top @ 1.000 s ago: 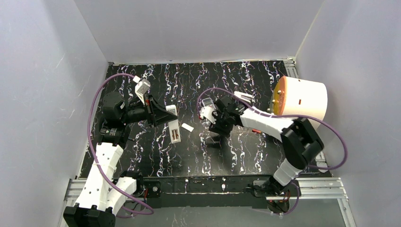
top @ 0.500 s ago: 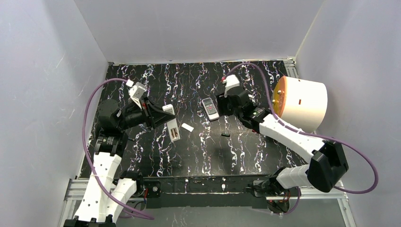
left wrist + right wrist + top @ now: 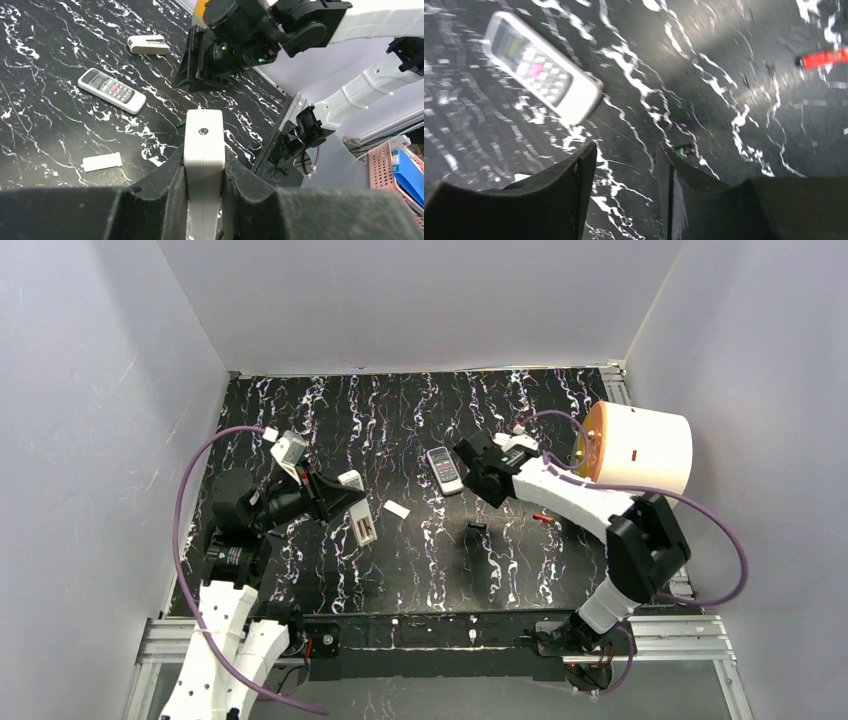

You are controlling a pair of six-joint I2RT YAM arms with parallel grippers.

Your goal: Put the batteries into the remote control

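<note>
White remote (image 3: 202,145) clamped in left hand (image 3: 202,167); right hand (image 3: 624,165) spread apart

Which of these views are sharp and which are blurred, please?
Right wrist: motion blur smears the table, the keypad remote and a red battery, while the right gripper itself looks crisper. Left wrist: sharp; the white remote clamped in the left gripper reads clearly. Top external: sharp, evenly lit, soft shadows.

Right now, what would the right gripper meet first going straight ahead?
The right gripper would probably meet bare table just beside the end of the grey remote, with nothing between its open fingers; blur leaves depth uncertain.
</note>
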